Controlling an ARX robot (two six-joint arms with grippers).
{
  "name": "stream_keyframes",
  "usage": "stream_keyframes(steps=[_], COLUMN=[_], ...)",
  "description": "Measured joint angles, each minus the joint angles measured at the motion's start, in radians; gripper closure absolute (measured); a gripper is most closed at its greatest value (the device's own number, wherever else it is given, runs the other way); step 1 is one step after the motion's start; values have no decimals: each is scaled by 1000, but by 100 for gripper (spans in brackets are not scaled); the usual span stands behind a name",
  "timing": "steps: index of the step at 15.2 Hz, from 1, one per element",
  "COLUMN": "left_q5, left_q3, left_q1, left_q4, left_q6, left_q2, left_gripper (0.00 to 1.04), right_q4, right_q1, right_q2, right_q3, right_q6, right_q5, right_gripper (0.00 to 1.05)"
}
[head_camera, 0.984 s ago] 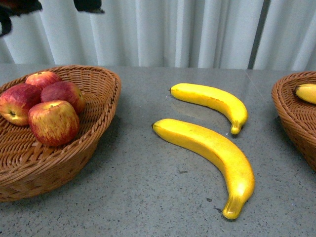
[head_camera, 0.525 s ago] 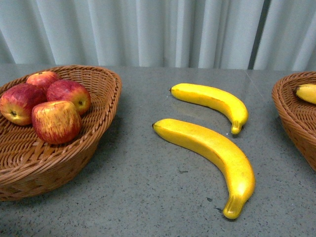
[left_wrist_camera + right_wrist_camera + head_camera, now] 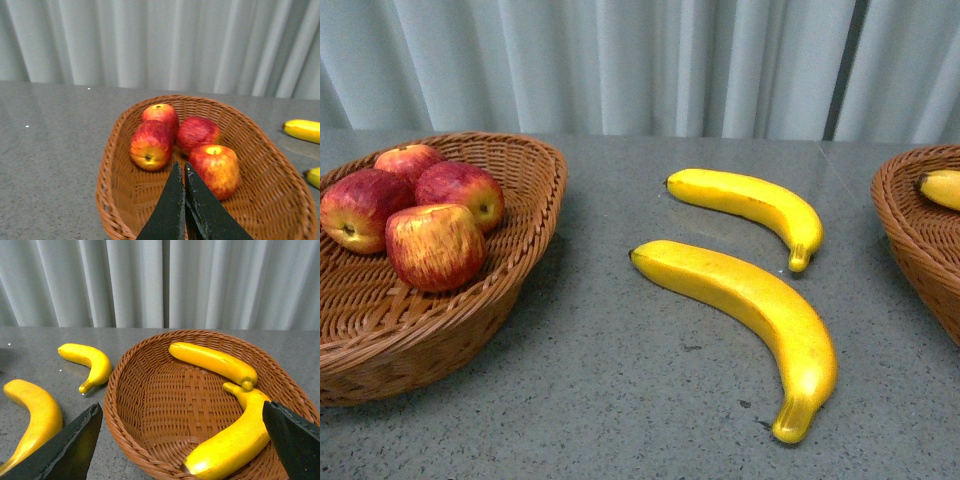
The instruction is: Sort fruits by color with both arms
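- 4 apples point(image 3: 435, 245) sit bunched together in the left basket point(image 3: 525, 215). In the front view the nearest one partly hides those behind it.
- 2 bananas lie on the grey table point(image 3: 610, 400) between the baskets. The larger near banana point(image 3: 750, 305) and the far banana point(image 3: 750, 200) are close together but apart.
- 1 yellow banana end point(image 3: 942, 188) shows in the right basket point(image 3: 910, 225) in the front view. The picture's edge cuts off both the fruit and most of the basket.
- 2 fruits show in that basket in the right wrist view: a straighter banana point(image 3: 212, 361) and a bent banana point(image 3: 235, 440). Their ends come close together, and I cannot tell whether they touch. I also cannot tell which of them the front view catches.
- The left gripper point(image 3: 182, 172) has its 2 black fingers pressed together with nothing between them. The tips are over the inside of the left basket, just short of the apples. Its body is cut off by the picture's edge.
- The right gripper point(image 3: 181, 412) is spread wide and empty over the right basket. Only 2 dark finger ends show, and 1 of them covers the edge of the bent banana.
- A pale pleated curtain point(image 3: 620, 60) hangs behind the table.
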Motion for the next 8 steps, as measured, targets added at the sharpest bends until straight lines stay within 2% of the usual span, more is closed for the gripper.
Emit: stream_keyframes(steps=[6,8], left_q5=[13,13], left_q3=[-65,-94], left_q1=[-8,-8], left_q4=[-122,-118], left_q6=[0,0], left_q2=[-185,-221], left_gripper=[103,103], right_q4=[0,0], right_q1=[0,0], right_q2=[0,0], right_q3=[0,0], right_q6=[0,0], right_q5=[0,0], right_gripper=[7,7])
